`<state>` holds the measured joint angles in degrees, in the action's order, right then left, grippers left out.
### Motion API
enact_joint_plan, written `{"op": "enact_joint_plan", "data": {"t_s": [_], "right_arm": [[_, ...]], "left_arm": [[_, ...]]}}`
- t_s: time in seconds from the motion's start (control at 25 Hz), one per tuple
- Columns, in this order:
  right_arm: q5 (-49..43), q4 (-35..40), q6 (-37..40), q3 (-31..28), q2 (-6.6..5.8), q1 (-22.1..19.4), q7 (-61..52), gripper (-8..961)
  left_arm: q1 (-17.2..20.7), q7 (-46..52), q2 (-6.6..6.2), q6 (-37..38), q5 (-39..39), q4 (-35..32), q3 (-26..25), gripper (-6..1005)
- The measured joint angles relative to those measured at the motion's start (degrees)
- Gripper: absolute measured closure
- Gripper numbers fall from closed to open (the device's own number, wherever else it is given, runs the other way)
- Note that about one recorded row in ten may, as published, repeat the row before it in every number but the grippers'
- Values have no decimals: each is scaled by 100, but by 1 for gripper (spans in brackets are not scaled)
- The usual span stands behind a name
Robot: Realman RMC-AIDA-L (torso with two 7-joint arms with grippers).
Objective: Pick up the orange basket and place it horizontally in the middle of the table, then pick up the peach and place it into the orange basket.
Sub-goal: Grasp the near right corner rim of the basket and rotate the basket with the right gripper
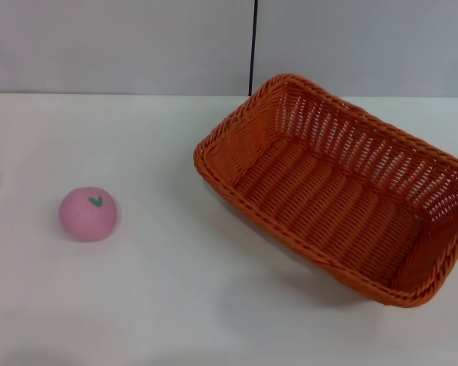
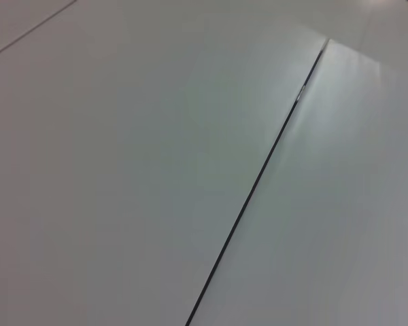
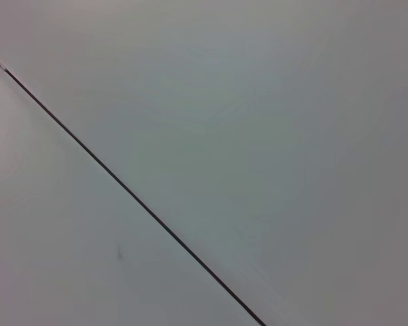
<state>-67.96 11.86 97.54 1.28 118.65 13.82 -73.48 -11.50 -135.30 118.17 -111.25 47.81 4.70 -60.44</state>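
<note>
**Basket askew on the right, peach waiting on the left, no arm in sight**

From the head view, the orange basket (image 1: 340, 191) stands on the white table (image 1: 175, 305), on the right side and not in the middle. It is turned at a slant: one short end points toward the back wall, the other toward the near right corner. It is empty, and its far right end reaches the picture's edge. The peach (image 1: 88, 214) sits alone on the left, well apart from the basket, with the green leaf mark on top. Neither gripper shows in this view, so I cannot tell if the pincers are open or closed.

The left wrist view shows only pale flat panels with one thin dark seam (image 2: 258, 183) running across. No fingers, no basket, no peach.

The right wrist view is similar: a plain grey surface and one dark diagonal seam (image 3: 122, 183). Again no fingers are visible, so the state of this pincer is also unknown.

My judgement is that nothing of the task is done yet. The basket looks light and rather stiff, with openwork walls; the braided rim of a long side seems the best place to pinch. The peach looks soft and round, so it may roll; a hold across its widest part seems safest.
</note>
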Motion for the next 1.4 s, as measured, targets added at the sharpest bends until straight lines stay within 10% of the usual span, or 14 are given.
{"op": "enact_joint_plan", "data": {"t_s": [0.4, 0.76, 0.96, 1.16, 1.4], "right_arm": [[-51, 234, 138, 336, -25, -5, -312, 445], [-487, 2089, 463, 1258, -207, -143, -1774, 446], [-2153, 4188, 798, 1254, -670, 274, -3760, 446], [-3093, 5103, 929, 1286, -849, 603, -4494, 446], [-5680, 6270, 1736, 1627, -1281, 1887, -5484, 445]], "left_arm": [[156, -2, -3, 60, 58, -23, -32, 223], [286, -21, 29, 112, 31, -70, 46, 228], [277, 65, 39, 86, 13, -16, 342, 231], [270, 96, 33, 84, 7, -4, 533, 233], [280, 273, 17, 126, -17, -16, 569, 237]]}}
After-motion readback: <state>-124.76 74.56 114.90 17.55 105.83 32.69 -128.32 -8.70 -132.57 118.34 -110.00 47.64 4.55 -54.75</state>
